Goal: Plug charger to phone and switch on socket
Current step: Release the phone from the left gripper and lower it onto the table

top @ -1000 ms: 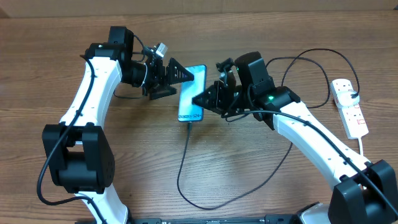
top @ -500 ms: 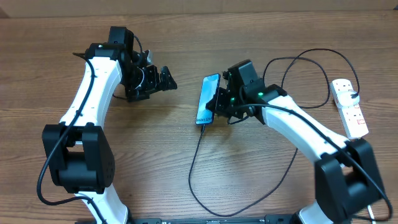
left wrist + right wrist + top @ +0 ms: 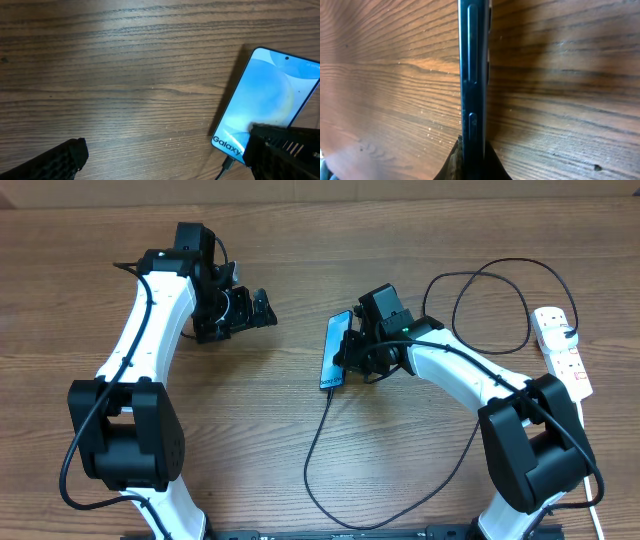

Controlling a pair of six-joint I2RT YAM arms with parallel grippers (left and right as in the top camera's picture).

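The phone [image 3: 336, 348] with its light blue screen is tilted up on its long edge, pinched in my right gripper [image 3: 350, 352]. The right wrist view shows the phone's dark edge [image 3: 474, 75] between the shut jaws [image 3: 472, 162]. The charger's thin black cable [image 3: 312, 450] is plugged into the phone's bottom end, loops down toward the front and runs up to the white socket strip [image 3: 562, 352] at the far right. My left gripper [image 3: 262, 308] is open and empty, left of the phone. Its view [image 3: 165, 160] shows the screen [image 3: 265, 105] and plug tip [image 3: 227, 164].
The charger cable forms a wide loop [image 3: 490, 300] on the wooden table between my right arm and the socket strip. The strip's white cord [image 3: 583, 420] runs along the right edge toward the front.
My left gripper has drawn back to the left. My right gripper has carried the phone to the right and tipped it up on its edge, the cable following.
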